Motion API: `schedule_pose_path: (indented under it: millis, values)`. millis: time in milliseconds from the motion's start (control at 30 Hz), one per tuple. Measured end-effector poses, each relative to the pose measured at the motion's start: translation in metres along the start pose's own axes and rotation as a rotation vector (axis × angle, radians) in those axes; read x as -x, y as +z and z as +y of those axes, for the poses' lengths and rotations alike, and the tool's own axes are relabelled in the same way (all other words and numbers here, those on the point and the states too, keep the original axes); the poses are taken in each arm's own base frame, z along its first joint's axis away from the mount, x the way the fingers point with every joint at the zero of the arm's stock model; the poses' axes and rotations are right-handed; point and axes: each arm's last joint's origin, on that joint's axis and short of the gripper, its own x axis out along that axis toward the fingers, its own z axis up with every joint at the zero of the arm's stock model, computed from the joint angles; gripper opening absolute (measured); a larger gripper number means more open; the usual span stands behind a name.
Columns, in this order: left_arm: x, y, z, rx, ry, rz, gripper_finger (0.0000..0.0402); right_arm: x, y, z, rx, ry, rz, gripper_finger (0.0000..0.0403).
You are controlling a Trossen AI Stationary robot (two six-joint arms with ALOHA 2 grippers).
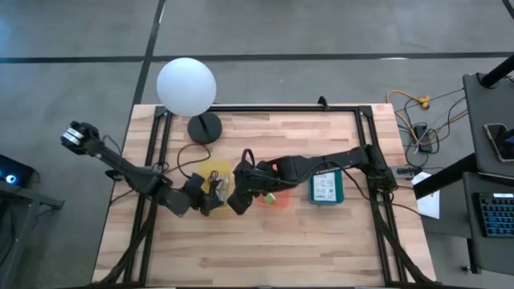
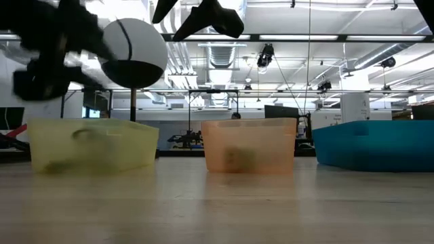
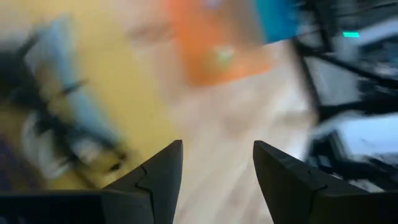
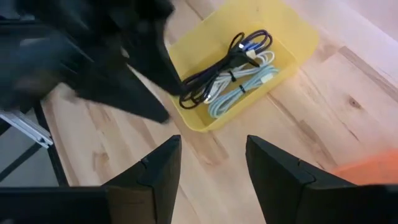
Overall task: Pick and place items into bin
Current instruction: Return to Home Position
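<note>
Three small bins stand in a row mid-table. The yellow bin [image 1: 218, 170] [image 4: 298, 37] holds coiled cables [image 4: 233, 74], dark, purple, white and pale blue. The orange bin [image 1: 283, 201] [image 2: 249, 144] holds a small green piece [image 1: 271, 198]. The teal bin [image 1: 312, 189] [image 2: 376, 144] holds a white card [image 1: 324, 187]. My left gripper [image 1: 210, 202] [image 3: 217, 146] hangs open just near of the yellow bin. My right gripper [image 1: 239, 199] [image 4: 213, 140] is open too, between the yellow and orange bins, close to the left one. Neither holds anything.
A lamp with a white globe [image 1: 186, 86] on a black base [image 1: 205, 127] stands at the far left of the table. A black frame [image 1: 265, 107] runs along the table's edges. Bare wood [image 1: 265, 249] lies toward the near edge.
</note>
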Motion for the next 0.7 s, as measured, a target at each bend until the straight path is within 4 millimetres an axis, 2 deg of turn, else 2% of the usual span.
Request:
schedule_pose_path:
  millis: [100, 267, 367, 467, 533, 600, 700]
  values:
    - [0.019, 0.012, -0.016, -0.09, -0.077, -0.039, 0.0179, 0.001, -0.004, 0.003, 0.018, -0.007, -0.003, 0.0166]
    - [0.054, 0.03, -0.025, -0.163, -0.105, -0.068, 0.018, 0.011, -0.019, 0.009, 0.135, -0.061, 0.01, 0.0168]
    - [0.076, 0.036, -0.032, -0.234, -0.23, -0.067, 0.018, 0.027, -0.029, 0.013, 0.21, -0.059, 0.048, 0.0164]
    - [0.098, 0.042, -0.041, -0.296, -0.394, -0.069, 0.018, 0.046, -0.04, 0.023, 0.292, 0.018, 0.075, 0.0158]
    - [0.111, 0.046, -0.044, -0.274, -0.495, -0.055, 0.018, 0.057, -0.049, 0.03, 0.345, 0.051, 0.071, 0.0153]
    - [0.118, 0.048, -0.045, -0.224, -0.565, -0.046, 0.018, 0.063, -0.062, 0.03, 0.38, 0.035, 0.066, 0.0147]
    - [0.118, 0.048, -0.047, -0.247, -0.578, -0.067, 0.018, 0.05, -0.086, 0.017, 0.325, 0.055, 0.141, 0.0136]
